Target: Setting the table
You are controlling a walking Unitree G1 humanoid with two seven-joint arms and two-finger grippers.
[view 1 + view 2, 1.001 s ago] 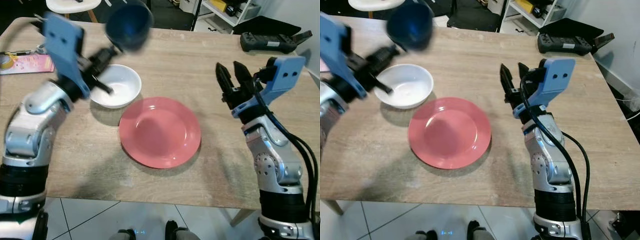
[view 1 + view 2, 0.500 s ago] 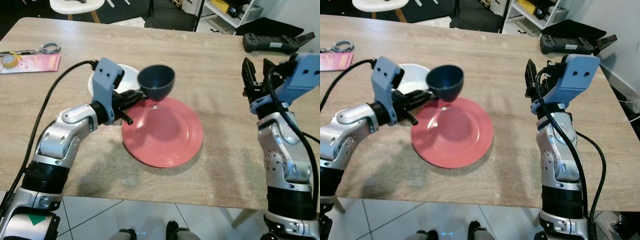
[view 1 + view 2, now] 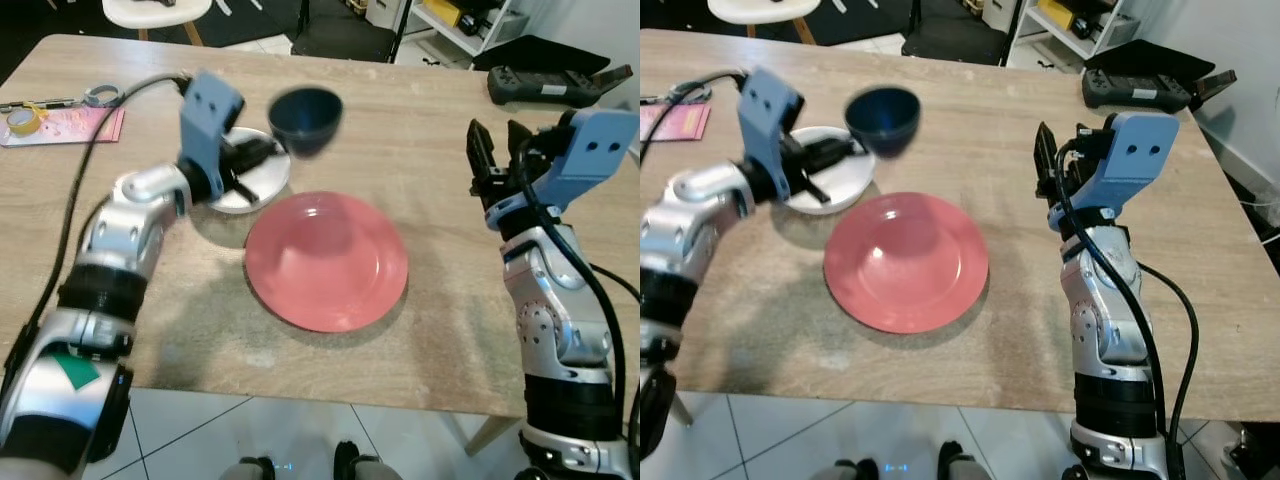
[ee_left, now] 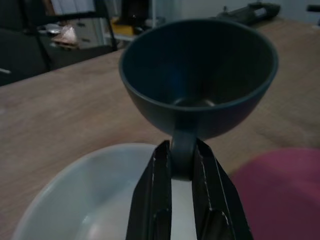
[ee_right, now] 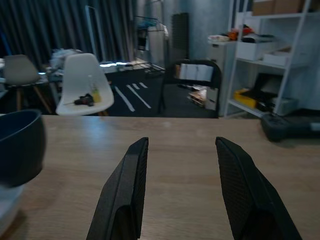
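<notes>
Head views: the left gripper [image 3: 262,152] holds a dark blue cup [image 3: 305,119] in the air above the wooden table [image 3: 420,180], beside the white bowl [image 3: 252,180] and beyond the pink plate [image 3: 326,261]; the right gripper [image 3: 497,160] is raised, fingers apart (no writing is legible anywhere).

Left wrist view: both fingers [image 4: 152,197] are clamped on the cup's handle [image 4: 183,152], over the bowl.

Right wrist view: the spread fingers [image 5: 125,192] hold nothing.

White bowl [image 3: 240,185] is partly hidden behind the left gripper [image 3: 262,154] and arm. Blue cup [image 3: 305,118] is motion-blurred. Table [image 3: 420,120] is cut off at the frame's right edge.
</notes>
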